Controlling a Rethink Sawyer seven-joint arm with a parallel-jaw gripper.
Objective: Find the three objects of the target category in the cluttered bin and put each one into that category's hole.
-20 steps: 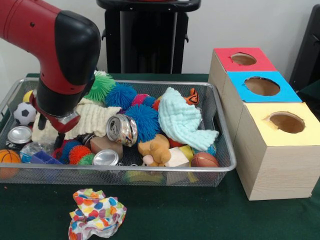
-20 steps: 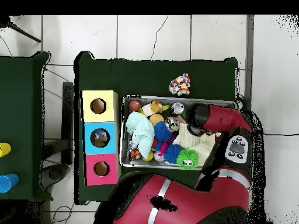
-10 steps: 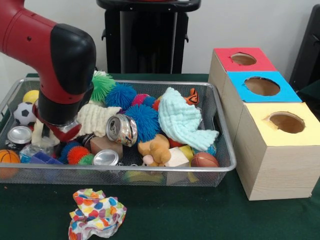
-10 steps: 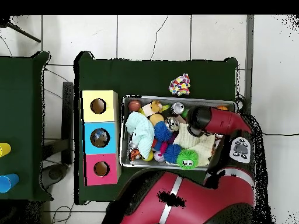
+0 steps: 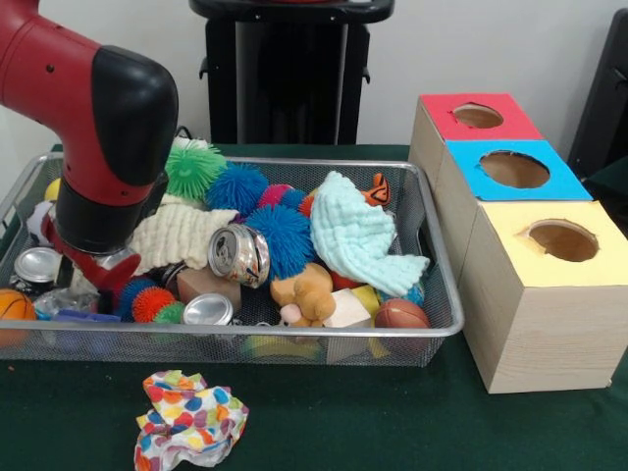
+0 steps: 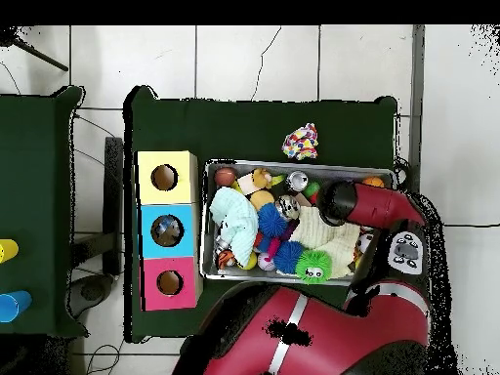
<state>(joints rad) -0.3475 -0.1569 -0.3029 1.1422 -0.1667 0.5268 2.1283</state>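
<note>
The wire mesh bin (image 5: 438, 324) stands on the green table, full of mixed things; it also shows in the overhead view (image 6: 206, 225). My red and black arm (image 5: 103, 147) reaches down into the bin's left end in the front view. My gripper (image 5: 96, 277) is low there, mostly hidden by the wrist, down in the clutter. A wrinkly clear plastic piece (image 5: 51, 302) lies right beside it, between a silver can (image 5: 37, 265) and a basketball (image 5: 14, 306). I see no other clear pieces. In the overhead view the arm (image 6: 361, 205) hides the gripper.
Three wooden boxes with holes stand right of the bin: red top (image 5: 478, 116), blue top (image 5: 514, 169), yellow top (image 5: 561, 240). A dotted cloth (image 5: 189, 417) lies on the table before the bin. Cans (image 5: 238, 255), spiky balls (image 5: 285, 235), a mint cloth (image 5: 358, 235) and a cream cloth (image 5: 182, 235) fill the bin.
The arm has moved toward the bin's left end in the front view and a little lower, now covering the soccer ball. The blue piece by the gripper has shifted and tipped; most objects in the bin have not visibly moved.
</note>
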